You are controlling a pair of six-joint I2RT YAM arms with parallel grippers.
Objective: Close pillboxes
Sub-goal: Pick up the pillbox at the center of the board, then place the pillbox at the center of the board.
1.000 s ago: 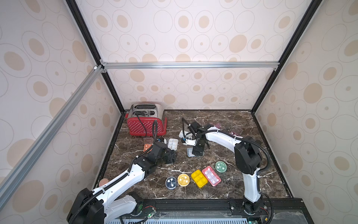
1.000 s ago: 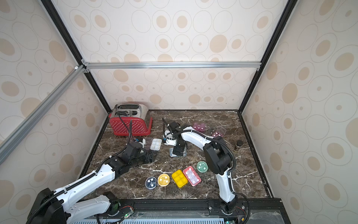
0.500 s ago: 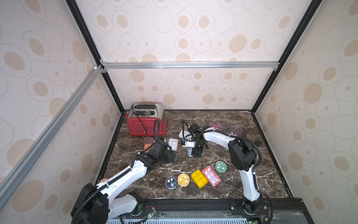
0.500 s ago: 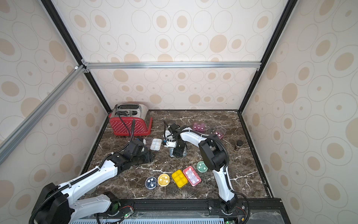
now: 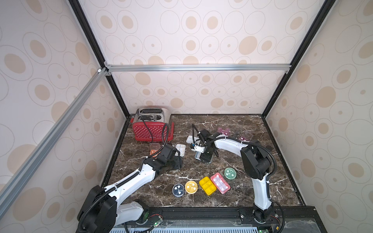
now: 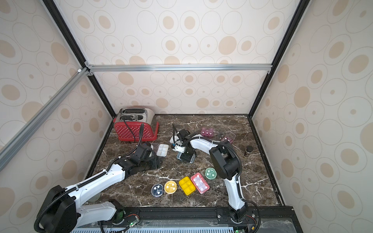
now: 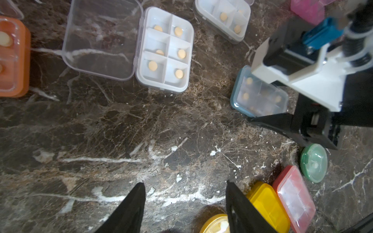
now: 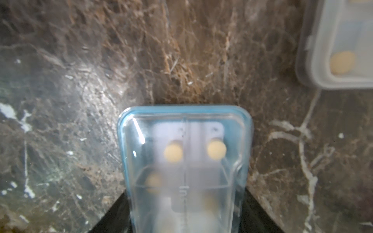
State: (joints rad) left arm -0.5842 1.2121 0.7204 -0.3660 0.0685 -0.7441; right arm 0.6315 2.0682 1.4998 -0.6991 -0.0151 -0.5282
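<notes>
right tool pinches blue pillbox by its sides, mid tabletop; lid looks down, prob being seated. left tool spread, empty, nearer left. next: swing lid over on open white pillbox, left of blue, w/o sliding it.

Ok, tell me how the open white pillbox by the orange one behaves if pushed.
The white pillbox looks thin plastic: probably light, likely to slide on the glossy table. Its clear lid lies hinged open, so it may flap. Loose pills could shift.
</notes>
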